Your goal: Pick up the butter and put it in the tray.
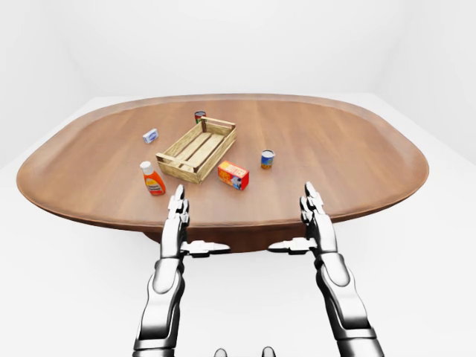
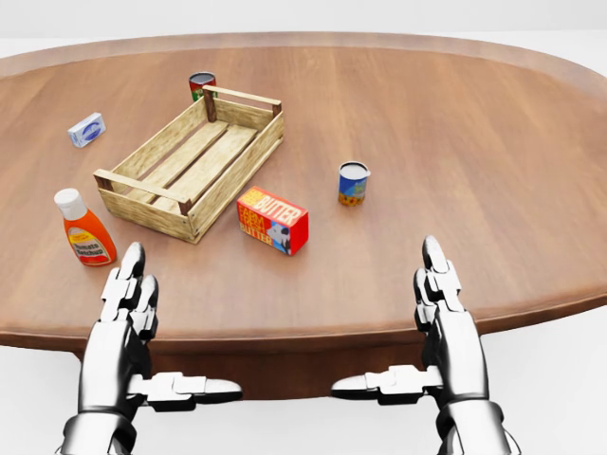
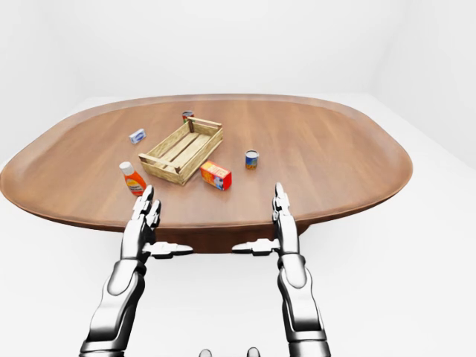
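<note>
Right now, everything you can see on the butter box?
The butter box is a red and orange carton with BUTTER printed on its long side. It lies closed on the wooden table, angled, just right of the wooden tray in the head view. It looks apart from the tray; no hand touches it.

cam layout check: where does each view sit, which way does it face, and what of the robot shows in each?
Head view: on the head, pitched down at the table; close on the butter and tray; left hand and right hand open at the bottom.
Left-eye view: on the head, facing forward, wider; whole oval table, white room, both forearms.
Right-eye view: same, everything shifted slightly left.
Shared: all three show the butter, tray, ketchup bottle, blue can and both hands.
</note>
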`<state>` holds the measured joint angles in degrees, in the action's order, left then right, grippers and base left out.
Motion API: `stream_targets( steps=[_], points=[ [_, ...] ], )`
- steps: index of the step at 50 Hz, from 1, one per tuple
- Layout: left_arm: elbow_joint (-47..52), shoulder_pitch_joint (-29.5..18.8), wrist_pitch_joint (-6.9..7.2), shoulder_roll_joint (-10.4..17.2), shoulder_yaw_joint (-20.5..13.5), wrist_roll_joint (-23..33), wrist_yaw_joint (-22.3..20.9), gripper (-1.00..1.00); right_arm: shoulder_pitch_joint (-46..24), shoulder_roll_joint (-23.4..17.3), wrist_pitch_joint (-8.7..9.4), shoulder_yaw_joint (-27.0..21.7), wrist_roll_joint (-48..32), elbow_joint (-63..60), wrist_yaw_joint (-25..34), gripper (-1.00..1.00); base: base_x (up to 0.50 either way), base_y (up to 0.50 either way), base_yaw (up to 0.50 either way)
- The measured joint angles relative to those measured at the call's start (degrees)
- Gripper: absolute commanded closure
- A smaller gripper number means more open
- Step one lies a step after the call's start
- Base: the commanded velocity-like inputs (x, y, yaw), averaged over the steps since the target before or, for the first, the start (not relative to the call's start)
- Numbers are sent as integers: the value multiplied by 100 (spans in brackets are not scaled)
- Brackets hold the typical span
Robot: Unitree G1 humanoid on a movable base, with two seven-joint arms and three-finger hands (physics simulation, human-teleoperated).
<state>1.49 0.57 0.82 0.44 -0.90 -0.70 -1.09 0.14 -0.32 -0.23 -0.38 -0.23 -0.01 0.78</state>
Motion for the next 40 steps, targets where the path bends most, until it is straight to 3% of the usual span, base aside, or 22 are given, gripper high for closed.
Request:
stream_targets(
  steps=[8, 15, 18, 40],
  points=[
    [411, 179, 143, 29, -69, -53, -124, -100, 124, -26, 60, -32, -13, -268, 106, -100, 0, 0, 0],
    [1030, 394, 418, 35, -122, -152, -239, -100, 385, -28, 360, 4, -67, -981, 176, -100, 0, 0, 0],
    [1383, 501, 418, 36, -164, -218, -296, -100, 534, -26, 523, 54, -117, -1401, 208, -100, 0, 0, 0],
    [4011, 1230, 418, -105, -723, -781, -815, -100, 1753, -105, 523, 514, -615, -4857, 344, -100, 0, 0, 0]
  ],
)
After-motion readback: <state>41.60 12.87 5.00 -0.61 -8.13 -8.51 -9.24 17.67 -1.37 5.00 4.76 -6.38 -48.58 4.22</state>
